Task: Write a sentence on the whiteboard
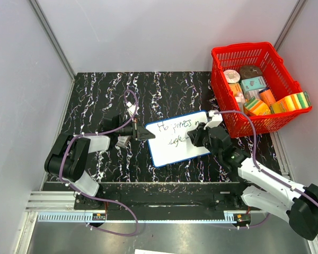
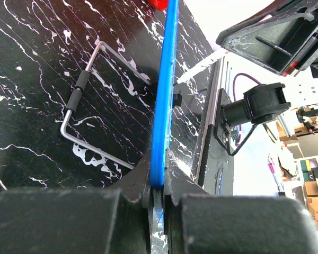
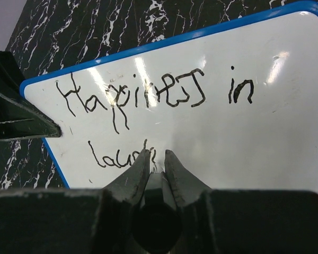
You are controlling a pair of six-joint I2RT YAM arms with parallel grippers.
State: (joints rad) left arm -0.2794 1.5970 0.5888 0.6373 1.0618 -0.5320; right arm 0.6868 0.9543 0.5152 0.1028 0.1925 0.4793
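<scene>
Two grippers, both closed. The left gripper (image 2: 158, 177) clamps the whiteboard (image 1: 172, 151) on its left edge. The left wrist view shows the blue rim pinched edge-on between the fingers. The right gripper (image 3: 156, 156) is closed on a white marker (image 3: 156, 188), fingers close together and pointing at the board face. The marker end is at the second line of writing. Can't tell whether the tip actually touches.

The whiteboard is on the black marbled bench (image 1: 95, 95), roughly mid-bench, turned so its right end sits farther than its left. Its far right corner is just beside the red basket (image 1: 243, 50). The basket stands at the far right of the bench and holds assorted small items.

The sentence (image 3: 159, 98) is in thin dark strokes, two lines. The first line reads roughly "Happiness in". The second starts "lau" and runs under the right gripper's fingers, so the rest is hidden. The first line runs across most of the board.

A bent metal rod with a black sleeve (image 2: 77, 98) shows against the bench in the left wrist view, beside the board rim, its ends reaching toward the rim.
</scene>
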